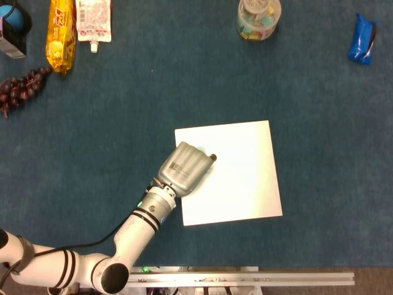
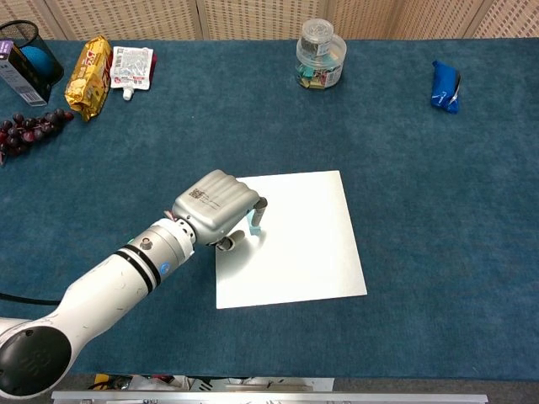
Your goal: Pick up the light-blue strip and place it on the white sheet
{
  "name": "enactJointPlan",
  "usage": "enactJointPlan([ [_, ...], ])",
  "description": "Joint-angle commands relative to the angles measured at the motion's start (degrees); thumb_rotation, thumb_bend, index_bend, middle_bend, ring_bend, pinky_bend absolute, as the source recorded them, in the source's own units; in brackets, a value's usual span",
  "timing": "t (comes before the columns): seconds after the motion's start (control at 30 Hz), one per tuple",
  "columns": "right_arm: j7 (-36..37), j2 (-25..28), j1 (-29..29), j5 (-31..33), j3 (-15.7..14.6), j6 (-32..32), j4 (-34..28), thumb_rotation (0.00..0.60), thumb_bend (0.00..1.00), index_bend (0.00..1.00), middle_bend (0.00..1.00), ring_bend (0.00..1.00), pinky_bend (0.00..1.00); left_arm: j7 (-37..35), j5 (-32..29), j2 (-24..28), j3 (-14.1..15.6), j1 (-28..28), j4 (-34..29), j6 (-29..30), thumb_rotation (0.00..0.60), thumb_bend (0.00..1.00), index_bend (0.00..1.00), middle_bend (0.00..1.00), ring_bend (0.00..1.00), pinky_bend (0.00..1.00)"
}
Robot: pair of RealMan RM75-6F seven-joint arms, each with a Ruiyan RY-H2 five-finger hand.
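1. Currently the left hand (image 2: 217,204) is positioned over the left edge of the white sheet (image 2: 303,244), fingers curled downward.
2. Its fingers are at the light-blue strip (image 2: 253,227), which is on the sheet.
3. White sheet lies flat on the blue surface (image 2: 421,194).
4. Right hand: outside both views.

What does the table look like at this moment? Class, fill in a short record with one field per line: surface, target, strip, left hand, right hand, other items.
surface: blue cloth table
target: white sheet, lying flat near the middle
strip: light-blue strip, a small part showing under the fingers, over the sheet's left part
left hand: left hand is at the strip on the sheet
right hand: not in view
other items: clear jar, blue packet, yellow snack bag, white pouch, dark grapes along the far and left edges
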Motion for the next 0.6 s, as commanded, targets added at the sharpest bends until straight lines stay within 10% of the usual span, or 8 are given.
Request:
enactJointPlan([
  [0.03,0.05,-0.06,-0.02,-0.01,0.02,0.04,0.05,0.6,0.23,0.51,0.59,0.67,0.69,0.44,-0.48,0.01,0.24,-0.17,-0.09,-0.26,0.6,0.38,0.44,0.9,1.0,1.0],
  [0.6,0.67,-0.32,-0.37,-0.12,0.12,0.6,0.63,0.6,0.23,0.51,0.59,0.68,0.69,2.7,-4.47,0.07,0.24,-1.73,-0.87,-1.01,0.6,0.38,0.45,0.9,1.0,1.0],
])
